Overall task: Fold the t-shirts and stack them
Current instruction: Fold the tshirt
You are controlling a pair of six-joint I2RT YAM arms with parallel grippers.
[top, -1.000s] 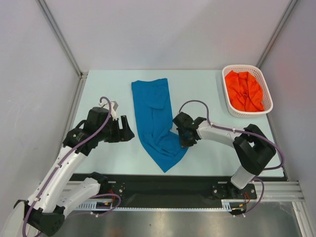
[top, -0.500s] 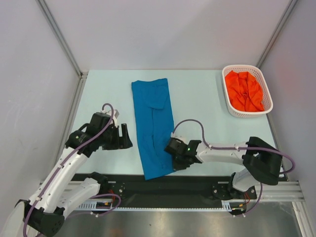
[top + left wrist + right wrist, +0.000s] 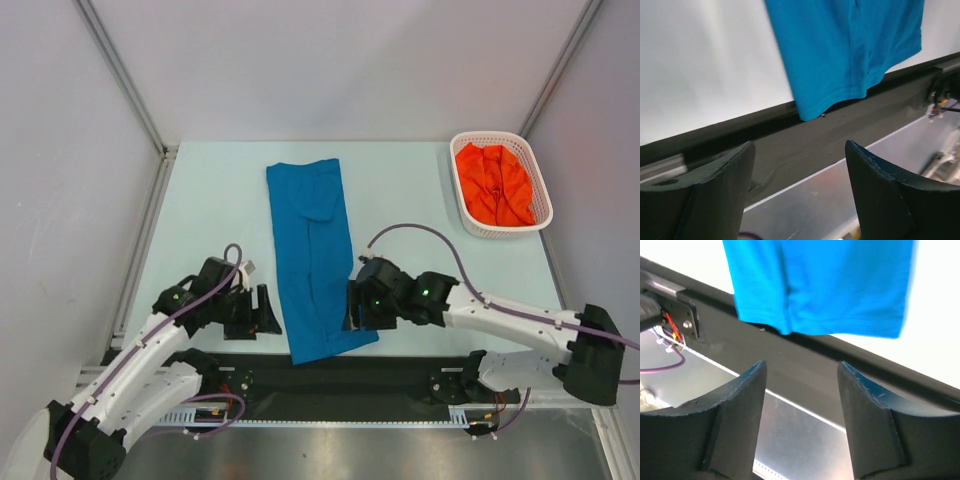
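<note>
The blue t-shirt (image 3: 312, 240) lies folded into a long narrow strip down the middle of the table, its hem (image 3: 840, 95) hanging over the near edge onto the black rail. My left gripper (image 3: 267, 308) stands open just left of the strip's lower end, with nothing between its fingers (image 3: 720, 180). Just right of that same end is my right gripper (image 3: 352, 304), open and empty too, with the hem (image 3: 825, 315) ahead of its fingers (image 3: 867, 405). The orange-red t-shirt (image 3: 493, 185) sits crumpled in the basket at the back right.
A white lattice basket (image 3: 465, 215) stands at the table's back right corner. The black rail (image 3: 400, 365) and metal base run along the near edge. Grey walls close in the left, back and right sides.
My right gripper pulled the blue shirt's lower end toward the near edge, straightening it, then opened and let go. My left arm moved closer to the near edge, still open.
</note>
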